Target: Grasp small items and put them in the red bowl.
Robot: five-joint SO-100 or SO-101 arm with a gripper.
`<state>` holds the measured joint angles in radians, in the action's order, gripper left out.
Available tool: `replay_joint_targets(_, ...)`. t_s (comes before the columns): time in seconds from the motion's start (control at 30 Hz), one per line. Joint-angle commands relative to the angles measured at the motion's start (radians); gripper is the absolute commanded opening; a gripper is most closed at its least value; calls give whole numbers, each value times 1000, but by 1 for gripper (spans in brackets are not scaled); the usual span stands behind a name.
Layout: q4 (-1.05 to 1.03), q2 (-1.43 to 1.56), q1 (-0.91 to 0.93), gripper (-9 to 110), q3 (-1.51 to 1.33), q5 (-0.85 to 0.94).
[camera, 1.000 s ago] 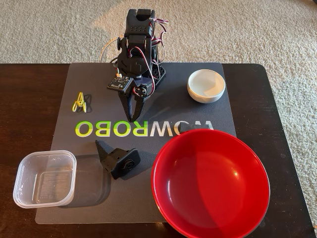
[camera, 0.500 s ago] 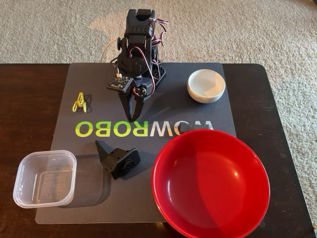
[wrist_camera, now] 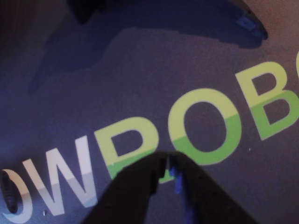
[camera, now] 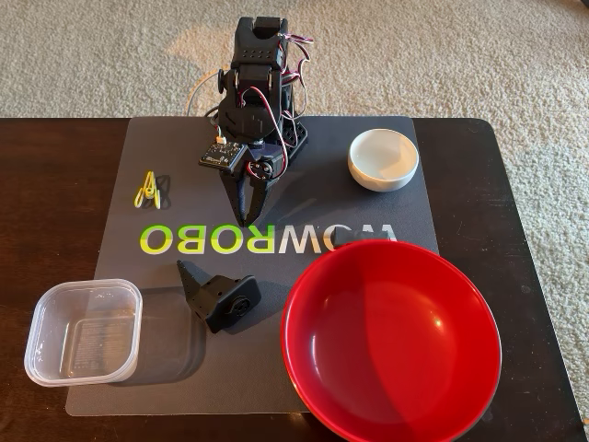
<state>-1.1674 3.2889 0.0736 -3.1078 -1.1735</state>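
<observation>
1. In the fixed view the gripper pointed down at the dark mat, its fingers pressed together into one tip and holding nothing; the tip sat just above the "R" of the green and white lettering.
2. The wrist view showed the same: the gripper entered from the bottom edge, its two dark fingers met with only a thin seam between them, over the mat between the "R" and "O" of the lettering.
3. The red bowl lay nearer the camera than the fingers and to their right in the fixed view, well apart from them, its rim overlapping the mat's lower right corner. It looked empty.
4. The black plastic bracket rested on the mat below the fingers and slightly left in the fixed view, beyond the lettering, its pointed arm aimed up and left.
5. The yellow paper clips lay on the mat to the left of the fingers, at about the height of the gripper body.
6. The small white bowl sat on the mat to the right of the fingers and farther back, upright.
7. The clear square tub stood at the lower left, far from the fingers, partly on the mat's edge and partly on the dark wooden table.
</observation>
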Motion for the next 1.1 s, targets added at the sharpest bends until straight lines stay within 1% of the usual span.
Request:
replay_joint_targets(0.0,-2,5,-8,0,-8,-8)
replay_joint_targets(0.5,-2,5,-8,0,-8,-8)
replay_joint_targets(0.57,-6,5,-15,4,-8,-15)
replay_joint_targets(0.63,-11,5,-26,4,-8,-20)
replay_joint_targets(0.67,-2,5,-35,4,-8,-31)
replay_joint_targets(0.73,-17,5,-40,4,-8,-173)
replay_joint_targets(0.83,-8,3,31,4,2,-215)
replay_joint_targets(0.87,-8,3,63,5,12,-215)
replay_joint_targets(0.97,-15,3,61,6,48,-196)
replay_joint_targets(1.07,-20,3,51,5,120,-95)
